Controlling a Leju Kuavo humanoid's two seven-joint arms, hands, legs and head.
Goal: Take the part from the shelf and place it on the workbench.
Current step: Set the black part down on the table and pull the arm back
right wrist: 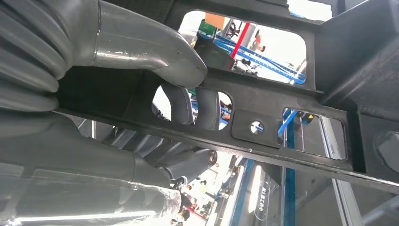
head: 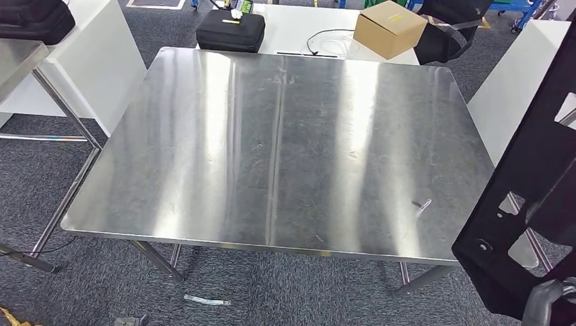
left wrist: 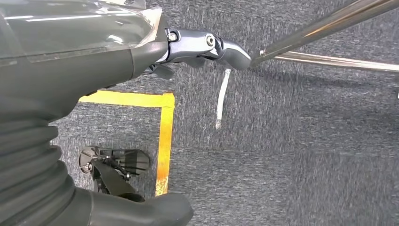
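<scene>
Workbench (head: 204, 156): brushed stainless top, rounded corners, scuffed and streaked with light reflections, a faint seam running front to back through the middle; thin round steel legs on grey, tightly woven carpet. Part (head: 536, 183): large flat black frame, matte moulded plastic by the look, with rectangular cut-outs, ribs and a small round hole; it stands tilted at the bench's right edge, off the surface, its lower corner overlapping the front right corner of the top in the head view. Right hand (right wrist: 155, 94): grey thumb laid over one face of a bar of the part, dark fingers (right wrist: 207, 108) hooked through a cut-out from the other side, so the part is clamped firmly; ribbed grey wrist cover behind. In the head view the same hand sits at the bottom right, below the part. Left hand (left wrist: 207, 47): hangs low beside the bench legs, over the carpet, nothing in it; metallic fingers stretched out, only slightly bent. Floor below it: yellow tape corner (left wrist: 162, 122), a thin white strip (left wrist: 222, 96). Behind the bench: white table (head: 306, 27) carrying a black soft case (head: 231, 30), a cardboard box (head: 389, 27) and a looped cable (head: 329, 42).
</scene>
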